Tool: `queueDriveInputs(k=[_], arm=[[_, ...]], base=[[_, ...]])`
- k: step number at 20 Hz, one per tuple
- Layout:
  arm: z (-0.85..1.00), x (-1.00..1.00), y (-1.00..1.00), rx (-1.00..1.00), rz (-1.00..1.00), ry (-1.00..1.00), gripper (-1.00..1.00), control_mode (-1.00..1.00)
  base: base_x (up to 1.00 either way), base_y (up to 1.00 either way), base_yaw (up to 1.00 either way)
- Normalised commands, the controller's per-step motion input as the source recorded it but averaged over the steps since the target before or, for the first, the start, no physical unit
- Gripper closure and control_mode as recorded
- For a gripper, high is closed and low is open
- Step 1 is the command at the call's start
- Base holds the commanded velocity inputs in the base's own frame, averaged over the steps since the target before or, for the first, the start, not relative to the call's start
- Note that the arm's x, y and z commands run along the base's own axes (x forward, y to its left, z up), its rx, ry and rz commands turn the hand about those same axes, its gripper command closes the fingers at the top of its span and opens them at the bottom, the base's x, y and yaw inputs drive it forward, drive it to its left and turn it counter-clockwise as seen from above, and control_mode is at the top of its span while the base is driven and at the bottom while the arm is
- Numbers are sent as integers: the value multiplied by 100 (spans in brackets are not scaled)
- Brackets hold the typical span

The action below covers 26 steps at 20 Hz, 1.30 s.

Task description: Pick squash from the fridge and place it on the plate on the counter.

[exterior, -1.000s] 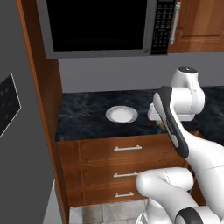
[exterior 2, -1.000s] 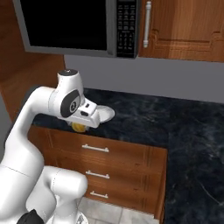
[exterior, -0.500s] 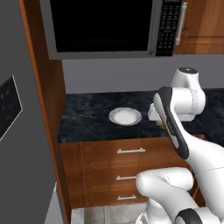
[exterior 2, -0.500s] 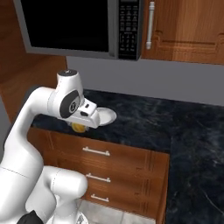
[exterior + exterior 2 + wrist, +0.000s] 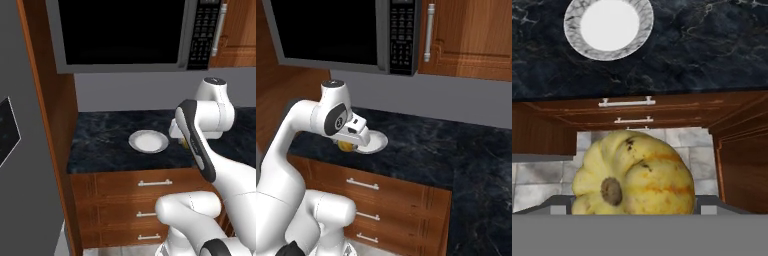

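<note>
One ribbed golden-yellow squash sits clamped in the white arm's two-finger gripper, held over the tiled floor in front of the dark marbled stone counter. One round white plate with a greyish rim lies bare on that counter, near the squash, above reddish-brown wooden drawers with three silver bar handles.

The squash has matt, ribbed yellow skin, the plate is smooth white with a marbled rim, and the counter is dark polished stone over reddish wooden drawers.
</note>
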Motion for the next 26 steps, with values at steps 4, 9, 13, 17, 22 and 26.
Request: queueDriveInputs(k=[4, 9, 13, 17, 22, 26], arm=[[0, 0, 0, 0, 0, 0, 100, 100], [0, 0, 0, 0, 0, 0, 100, 100], [0, 0, 0, 0, 0, 0, 100, 100], [0, 0, 0, 0, 0, 0, 100, 100], [0, 0, 0, 0, 0, 0, 100, 100], [-7, 18, 0, 0, 0, -5, 100, -100]], base=[[37, 0, 5], [34, 0, 4], [29, 0, 3], [13, 0, 1], [14, 0, 0], [10, 0, 0]])
